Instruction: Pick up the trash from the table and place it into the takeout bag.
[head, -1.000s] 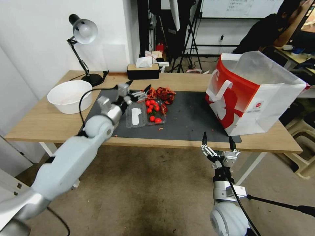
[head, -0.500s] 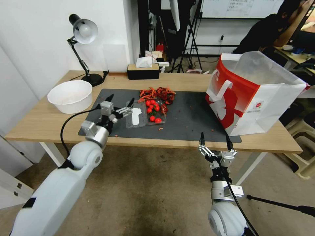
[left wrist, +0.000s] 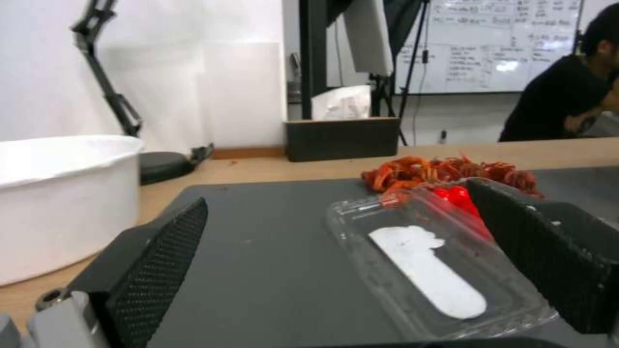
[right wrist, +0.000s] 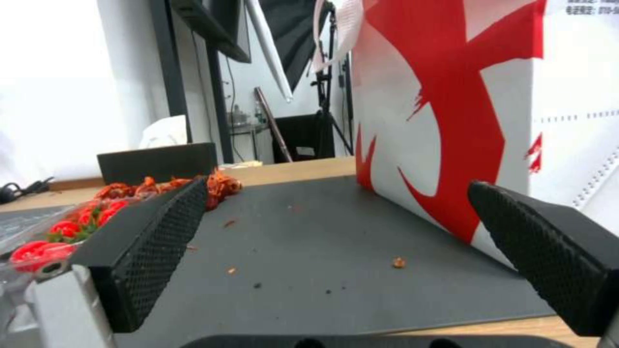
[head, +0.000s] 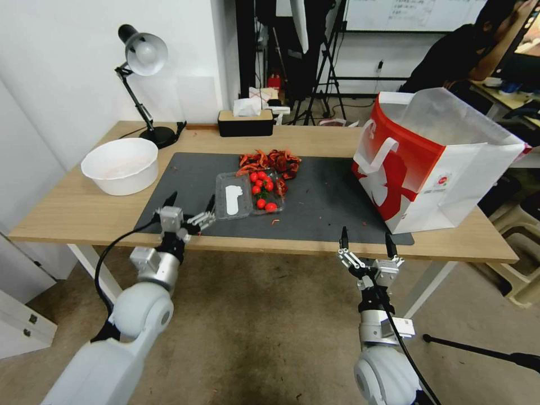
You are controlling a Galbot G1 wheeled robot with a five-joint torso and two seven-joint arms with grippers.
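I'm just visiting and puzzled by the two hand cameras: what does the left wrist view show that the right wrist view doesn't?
Left wrist view alone: the white bowl, the lamp's base, and the clear tray's flat lid with its white label.
Right wrist view alone: the red and white takeout bag.
Both: the dark mat, the red scraps, the tomatoes, the tissue box, each gripper's open black fingers.

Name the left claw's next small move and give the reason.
Probably ease the left claw further back, away from the clear clamshell tray. It is open and holds nothing, hanging at the near edge of the dark mat, just short of the tray. The tray and the red scraps are on the mat, outside the takeout bag. The right claw waits open at the near table edge.
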